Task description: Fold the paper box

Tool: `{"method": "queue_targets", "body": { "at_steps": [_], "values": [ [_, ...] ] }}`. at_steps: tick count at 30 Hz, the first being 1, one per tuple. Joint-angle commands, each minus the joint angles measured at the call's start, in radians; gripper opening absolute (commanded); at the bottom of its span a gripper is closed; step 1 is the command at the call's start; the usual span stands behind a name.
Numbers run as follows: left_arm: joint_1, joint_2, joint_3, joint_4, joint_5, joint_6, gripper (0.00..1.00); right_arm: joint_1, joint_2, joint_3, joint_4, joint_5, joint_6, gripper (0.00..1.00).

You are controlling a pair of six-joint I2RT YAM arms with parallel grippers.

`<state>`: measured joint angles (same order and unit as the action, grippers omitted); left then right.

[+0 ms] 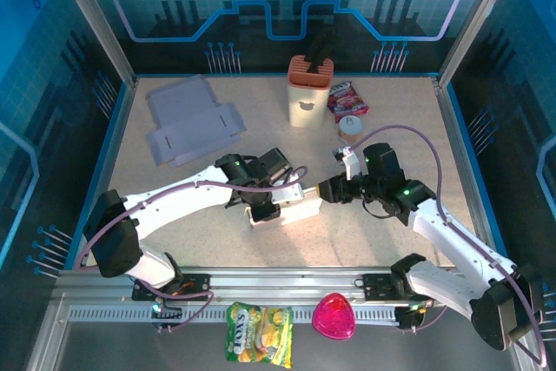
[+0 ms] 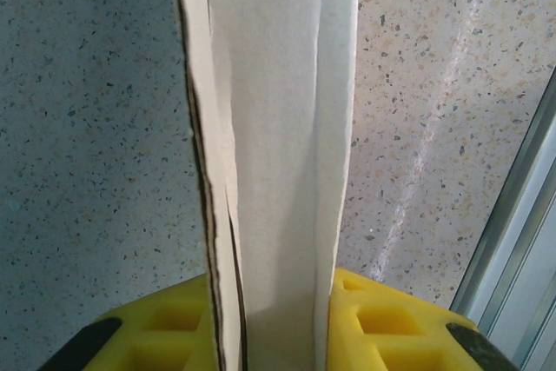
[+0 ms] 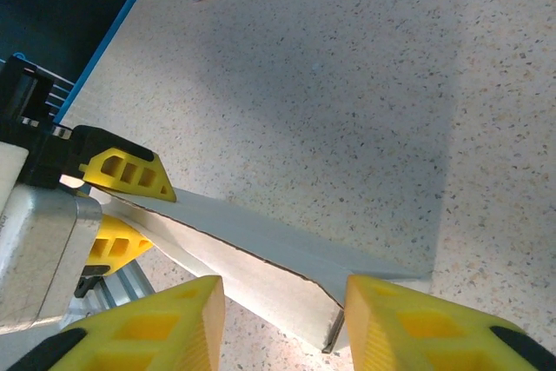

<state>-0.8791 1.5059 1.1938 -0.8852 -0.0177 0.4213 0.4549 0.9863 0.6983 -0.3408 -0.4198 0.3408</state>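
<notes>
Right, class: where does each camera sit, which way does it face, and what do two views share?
Top external: above, behind the bases, looking down at the table; both arms show.
Left wrist: looks along the left gripper, clamped on the paper box.
Right wrist: looks past the right gripper at the box end.
Shared: the box, both wrist views.

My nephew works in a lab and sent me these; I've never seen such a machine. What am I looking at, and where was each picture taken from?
These are two white robot arms bolted at the edge of a table, each ending in a two-fingered pincer. The wide picture looks down from above; the other two come from cameras on each wrist. The left pincer is clamped on a paper box; its yellow fingers show close up. The right pincer straddles the box's other end, open. Also there lie a flat cardboard blank, a white container with an orange top and a snack packet.
</notes>
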Motion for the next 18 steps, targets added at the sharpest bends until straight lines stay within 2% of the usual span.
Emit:
{"method": "queue_targets", "body": {
  "at_steps": [1, 12, 18],
  "values": [
    [0.008, -0.009, -0.013, -0.021, 0.019, 0.007, 0.25, -0.008, -0.007, -0.003, -0.014, 0.01, 0.003, 0.43],
    [0.008, -0.003, -0.01, -0.015, 0.023, 0.005, 0.25, -0.005, 0.035, -0.011, -0.001, 0.008, -0.01, 0.44],
    [0.008, -0.003, -0.011, -0.014, 0.02, 0.005, 0.25, 0.004, 0.036, -0.017, 0.005, 0.001, -0.005, 0.38]
  ]
}}
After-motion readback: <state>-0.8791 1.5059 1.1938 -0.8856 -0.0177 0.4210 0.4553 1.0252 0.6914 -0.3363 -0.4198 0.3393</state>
